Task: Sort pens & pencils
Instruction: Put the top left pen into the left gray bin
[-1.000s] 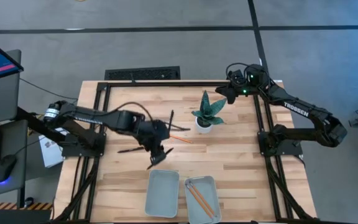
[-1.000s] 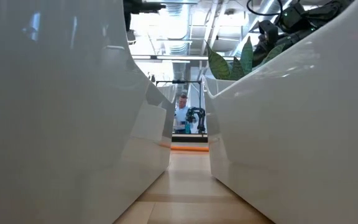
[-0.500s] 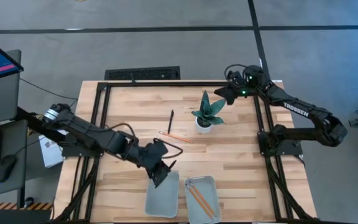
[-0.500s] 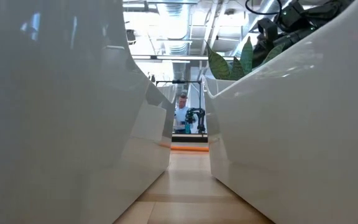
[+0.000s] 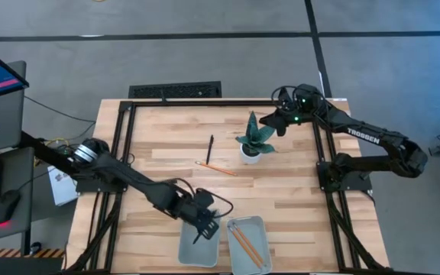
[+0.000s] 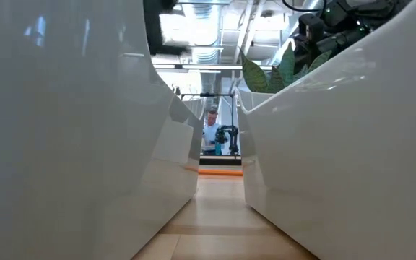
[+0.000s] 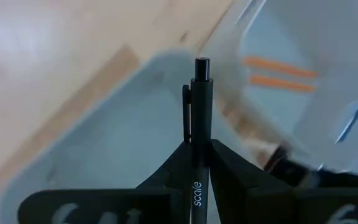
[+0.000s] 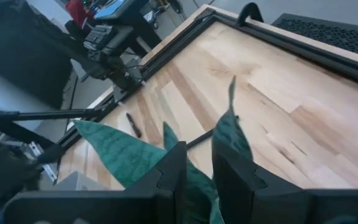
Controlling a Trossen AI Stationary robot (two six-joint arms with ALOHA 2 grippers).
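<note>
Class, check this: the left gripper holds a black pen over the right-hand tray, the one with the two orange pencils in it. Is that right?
Not quite. The left gripper does hold a black pen, but over the left-hand tray, which has no pencils in it. The two orange pencils lie in the right-hand tray beside it. The high view shows this, and the left wrist view agrees.

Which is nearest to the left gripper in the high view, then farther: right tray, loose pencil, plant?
From the left gripper, shut on a pen over the left tray:
1. Right tray, just beside it.
2. Loose pencil, mid-table.
3. Plant, beyond the pencil.
</note>
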